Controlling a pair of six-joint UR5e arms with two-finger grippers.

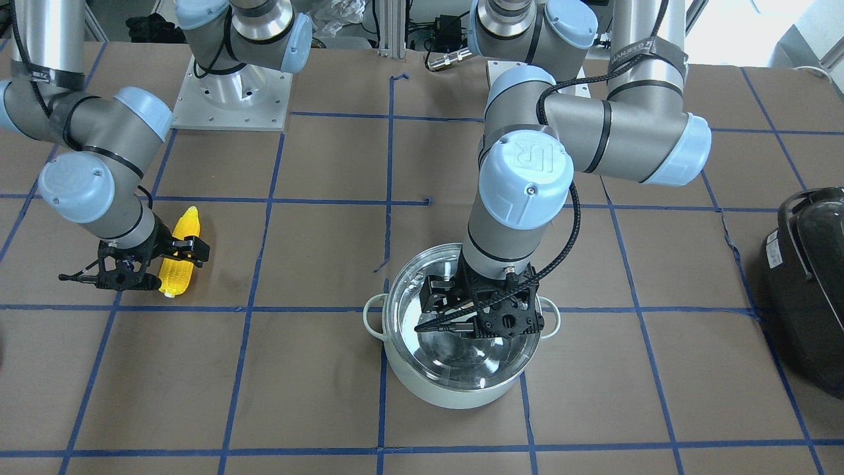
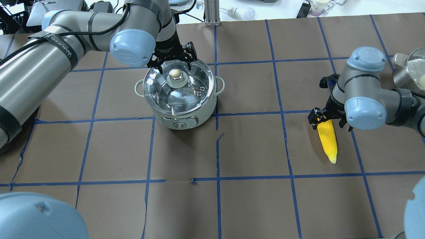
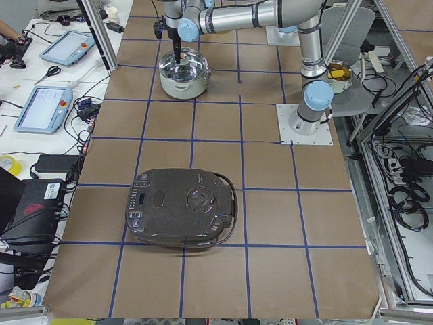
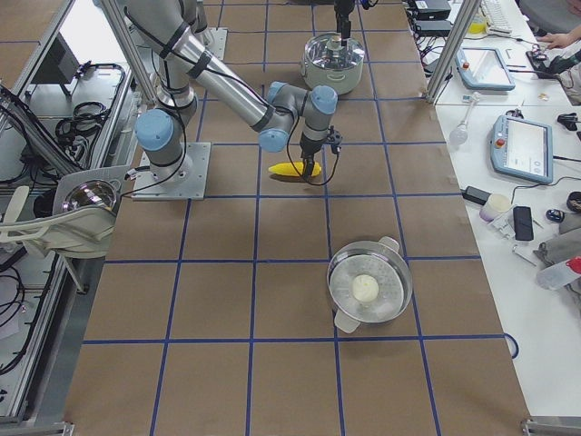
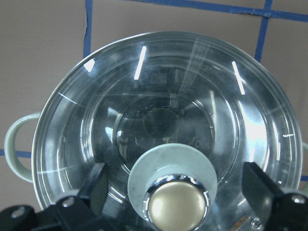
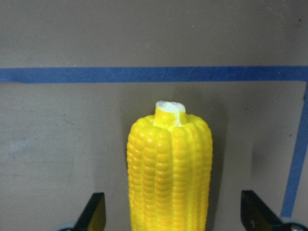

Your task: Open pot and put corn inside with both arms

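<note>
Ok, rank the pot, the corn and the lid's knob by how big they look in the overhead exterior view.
Largest to smallest:
1. pot, clearly the biggest.
2. corn, long but much slimmer than the pot.
3. knob, a small disc at the lid's centre.
The gaps are wide enough that nearness to the camera does not change the order.

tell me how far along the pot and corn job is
Nothing is finished: the lid sits on the pot and the corn lies on the table. In hand: the left hand is open around the knob, the right hand open around the corn. Remaining: grip, lift the lid, drop the corn in.
</note>
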